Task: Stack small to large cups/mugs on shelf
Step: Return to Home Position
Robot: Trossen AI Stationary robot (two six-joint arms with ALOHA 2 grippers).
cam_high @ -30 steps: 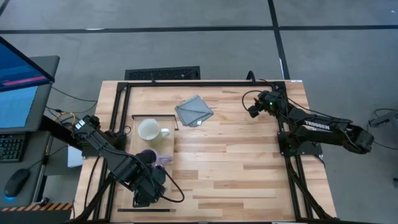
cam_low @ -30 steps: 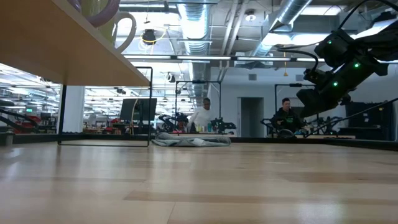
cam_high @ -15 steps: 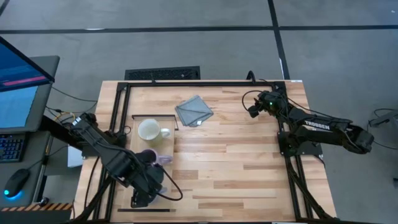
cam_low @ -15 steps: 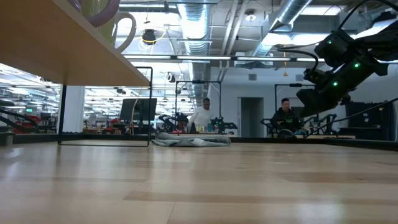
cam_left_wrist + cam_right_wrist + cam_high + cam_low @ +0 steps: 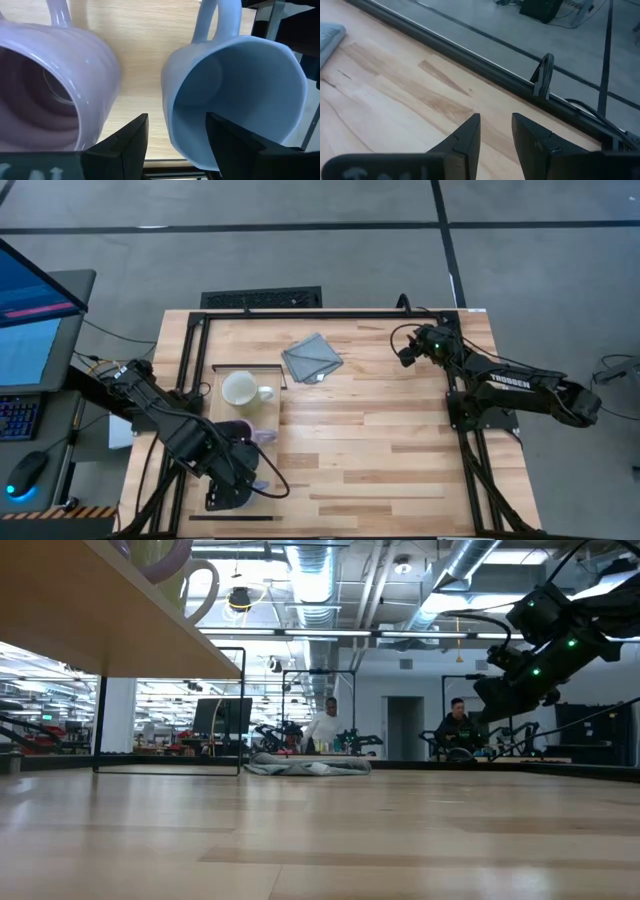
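Observation:
Three mugs stand upright on the pale shelf (image 5: 266, 412) at the table's left. The cream-white mug (image 5: 240, 388) is at the far end and the purple mug (image 5: 238, 430) (image 5: 55, 85) is in the middle. The grey-blue mug (image 5: 240, 95) is nearest, hidden in the high view by my left gripper (image 5: 230, 486). That gripper (image 5: 175, 131) points down over it, open. One finger hangs between the two mugs and the other over the grey-blue mug's hollow, on either side of its wall without touching. My right gripper (image 5: 405, 356) (image 5: 495, 134) waits above the table's far right, open and empty.
A grey folded cloth (image 5: 312, 357) lies on the plank table near its far edge, between the shelf and my right arm. Dark frame rails (image 5: 300, 313) run along the table's edges. In the low view, people stand in the room far behind the table.
My left gripper has risen a little and drawn back toward the table's near left corner, staying open above the grey-blue mug. Less of the purple mug now shows in the high view. The mugs have not moved.

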